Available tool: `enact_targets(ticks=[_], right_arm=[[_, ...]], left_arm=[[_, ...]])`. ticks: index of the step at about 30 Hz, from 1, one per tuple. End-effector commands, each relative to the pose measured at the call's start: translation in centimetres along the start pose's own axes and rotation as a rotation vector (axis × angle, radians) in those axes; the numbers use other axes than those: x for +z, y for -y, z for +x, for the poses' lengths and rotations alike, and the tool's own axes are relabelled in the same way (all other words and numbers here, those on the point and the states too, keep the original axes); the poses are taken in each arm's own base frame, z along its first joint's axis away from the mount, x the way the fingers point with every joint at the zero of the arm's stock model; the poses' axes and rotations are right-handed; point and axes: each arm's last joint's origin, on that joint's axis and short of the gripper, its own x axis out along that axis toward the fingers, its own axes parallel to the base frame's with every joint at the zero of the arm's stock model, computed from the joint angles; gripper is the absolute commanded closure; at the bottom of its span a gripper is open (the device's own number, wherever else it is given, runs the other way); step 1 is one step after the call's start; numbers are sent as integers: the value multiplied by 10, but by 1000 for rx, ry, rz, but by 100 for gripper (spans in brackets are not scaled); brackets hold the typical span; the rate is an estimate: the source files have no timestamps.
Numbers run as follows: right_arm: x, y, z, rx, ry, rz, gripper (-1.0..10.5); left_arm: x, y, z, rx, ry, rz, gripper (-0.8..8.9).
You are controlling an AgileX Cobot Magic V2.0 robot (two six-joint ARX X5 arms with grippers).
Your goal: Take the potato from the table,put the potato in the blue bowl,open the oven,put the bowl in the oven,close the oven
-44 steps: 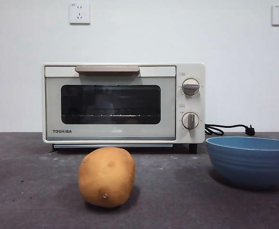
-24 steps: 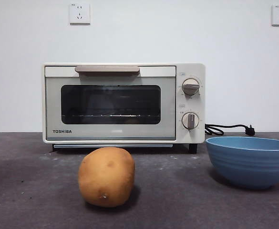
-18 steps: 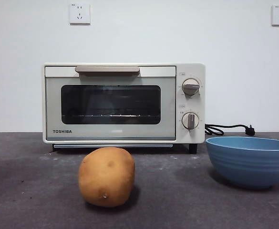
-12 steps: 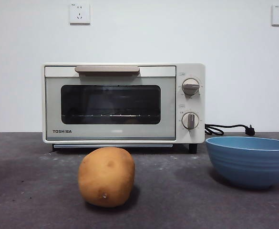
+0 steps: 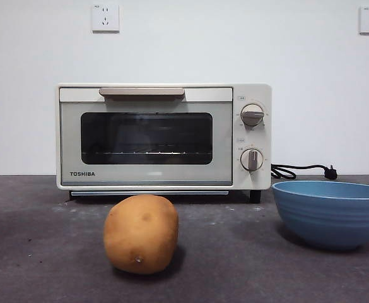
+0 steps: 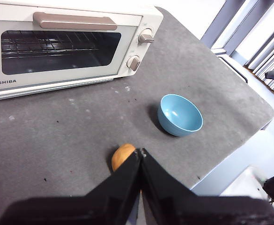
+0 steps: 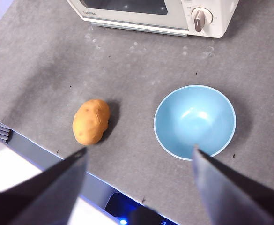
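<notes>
The tan-orange potato [image 5: 140,234] lies on the dark grey table [image 5: 45,252] in front of the cream TOSHIBA oven [image 5: 163,136], whose door is closed. The empty blue bowl [image 5: 331,213] stands to the right of the potato. High above the table, my left gripper [image 6: 140,152] is shut, its tips over the potato [image 6: 122,156] in the left wrist view, with the bowl [image 6: 179,115] and oven [image 6: 66,44] beyond. My right gripper [image 7: 139,151] is open wide and high up, looking down on the potato [image 7: 91,121] and bowl [image 7: 195,121]. Neither gripper shows in the front view.
A black cord with plug [image 5: 301,170] lies behind the bowl to the right of the oven. Two wall sockets [image 5: 105,17] sit on the white wall. The table's front edge [image 7: 48,150] runs close to the potato.
</notes>
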Motion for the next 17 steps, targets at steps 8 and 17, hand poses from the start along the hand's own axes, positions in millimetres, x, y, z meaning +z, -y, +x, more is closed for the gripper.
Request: enact_targets(ticks=[8,17], right_arm=[[11,-6,21,85,-63,7,215],[32,-33,65,234,-102,-34,219]], left_arm=[[1,0,0,-11,6,24,821],[1,0,0,-11,6,24,821]])
